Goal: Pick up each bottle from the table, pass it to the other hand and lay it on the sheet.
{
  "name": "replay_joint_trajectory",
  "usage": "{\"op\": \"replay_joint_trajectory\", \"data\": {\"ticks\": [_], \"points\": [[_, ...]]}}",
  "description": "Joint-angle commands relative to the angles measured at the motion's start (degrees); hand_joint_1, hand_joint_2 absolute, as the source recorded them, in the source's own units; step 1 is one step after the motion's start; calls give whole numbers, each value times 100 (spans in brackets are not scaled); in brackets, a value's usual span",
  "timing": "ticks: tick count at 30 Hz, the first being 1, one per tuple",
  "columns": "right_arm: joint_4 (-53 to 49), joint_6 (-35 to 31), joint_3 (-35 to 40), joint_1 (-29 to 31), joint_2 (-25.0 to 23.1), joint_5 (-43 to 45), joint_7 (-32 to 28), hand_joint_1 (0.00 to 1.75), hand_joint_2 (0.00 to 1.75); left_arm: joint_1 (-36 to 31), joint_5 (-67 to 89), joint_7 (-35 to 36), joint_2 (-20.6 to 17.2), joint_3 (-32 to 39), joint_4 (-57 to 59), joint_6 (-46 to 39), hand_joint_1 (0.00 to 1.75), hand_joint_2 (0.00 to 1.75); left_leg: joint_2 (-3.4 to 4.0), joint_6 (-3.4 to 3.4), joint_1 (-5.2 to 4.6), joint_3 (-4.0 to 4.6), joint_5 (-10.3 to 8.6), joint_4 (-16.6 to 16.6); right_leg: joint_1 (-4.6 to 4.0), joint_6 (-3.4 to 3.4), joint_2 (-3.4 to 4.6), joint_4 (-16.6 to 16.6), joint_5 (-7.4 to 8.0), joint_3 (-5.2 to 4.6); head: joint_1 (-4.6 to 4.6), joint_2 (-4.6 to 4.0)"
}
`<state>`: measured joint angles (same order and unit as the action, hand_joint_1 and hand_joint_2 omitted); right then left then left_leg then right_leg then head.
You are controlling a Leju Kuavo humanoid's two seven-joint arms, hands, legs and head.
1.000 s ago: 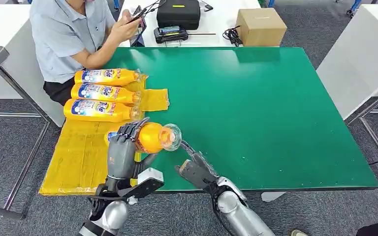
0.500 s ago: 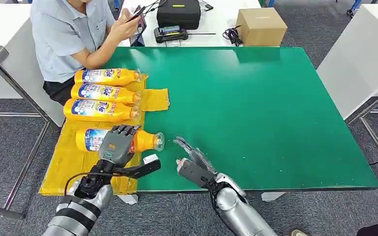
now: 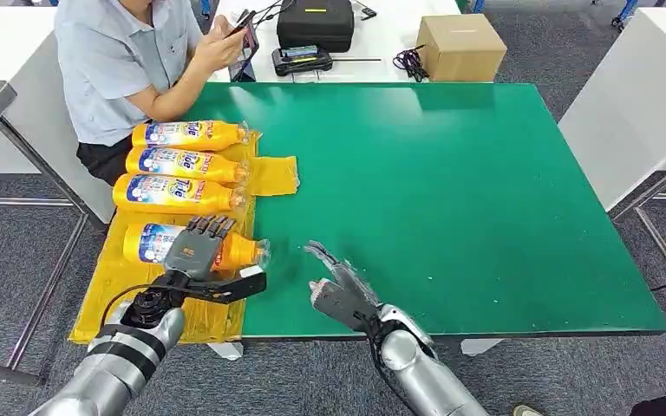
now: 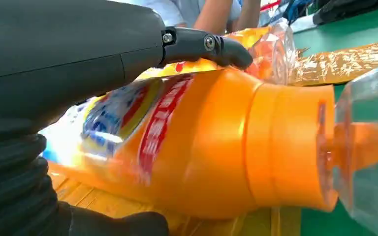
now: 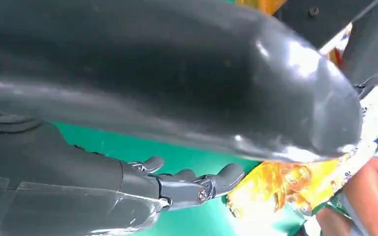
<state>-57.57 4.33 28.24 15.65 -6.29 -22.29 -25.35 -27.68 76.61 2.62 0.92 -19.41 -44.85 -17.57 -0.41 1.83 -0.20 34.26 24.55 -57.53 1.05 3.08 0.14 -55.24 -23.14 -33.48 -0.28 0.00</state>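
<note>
From where I stand, the yellow sheet (image 3: pixel 139 286) covers the near left corner of the green table (image 3: pixel 486 217), and three bottles (image 3: pixel 178 163) lie on it side by side at the far end, next to a seated person (image 3: pixel 113 61) busy with a phone. Nearer the robot lies a fourth bottle (image 3: pixel 152 244) on its side on the sheet, parallel to the others. Its long axis runs left to right: base to the left, clear cap (image 3: pixel 260 252) to the right, at the sheet's edge by the green top.

The left hand (image 3: pixel 195 250) is open over this bottle, fingers (image 4: pixel 211 46) straightened across the top, letting it go (whether it already bears fully on the sheet I cannot tell).

I'd judge the bottle a light, fairly stiff plastic thing with a glossy label that could slide in a loose grasp; being round, it may roll once let go. The broad labelled body looks the safest place to hold. The tapering neck and the thin clear cap seem poor spots.

Further right, the right hand (image 3: pixel 340 290) hovers over the table's near edge, fingers spread and holding nothing, apart from the bottle.
</note>
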Motion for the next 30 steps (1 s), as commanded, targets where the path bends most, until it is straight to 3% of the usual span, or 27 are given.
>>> {"op": "replay_joint_trajectory", "data": {"ticks": [1,10,13,15,19,20,24,30], "points": [[76,19,-42,119,46,-34,15,0,0,-268,-159,-26,38,93,742,202,0,175,7,-11,6,-18,6,-1,-7,-14,3,-2,-5,17,0,0],[27,-26,-134,7,73,-95,16,0,0,2,-276,-139,78,52,230,20,0,175,5,-9,3,-30,3,3,-4,-11,1,2,-4,27,2,0],[-72,-84,-219,-138,106,-138,23,0,0,449,-412,-214,101,27,-620,-110,0,175,3,-7,2,-32,3,5,-2,-8,-1,6,-4,31,2,0],[-209,-168,-311,-297,131,-167,-8,0,0,948,-924,-717,197,76,-1429,-520,0,175,8,-8,3,-33,7,3,-3,-10,4,4,-6,31,-2,0],[-500,-286,-430,-505,127,-180,-172,0,0,1539,-1479,-1075,320,40,-2240,-731,0,175,0,-7,1,-25,10,-1,-2,-8,-4,2,-11,26,0,0],[-722,-402,-515,-621,96,-153,-341,0,175,1684,-1790,-1213,400,128,-2451,-816,0,175,1,-10,4,-33,18,-4,-6,-13,-5,2,-18,34,2,0],[-1672,-438,-702,-1085,-1,119,-703,0,175,2116,-2653,-1678,579,341,-3081,-1028,0,175,4,-11,2,-14,23,-9,-2,-15,-2,-6,-21,11,0,0],[-3061,-369,-1040,-1876,-245,669,-928,0,175,2580,-2977,-1809,755,761,-3580,-1109,0,175,5,-14,5,-4,26,-12,-5,-17,-2,-10,-23,0,0,0]]}}
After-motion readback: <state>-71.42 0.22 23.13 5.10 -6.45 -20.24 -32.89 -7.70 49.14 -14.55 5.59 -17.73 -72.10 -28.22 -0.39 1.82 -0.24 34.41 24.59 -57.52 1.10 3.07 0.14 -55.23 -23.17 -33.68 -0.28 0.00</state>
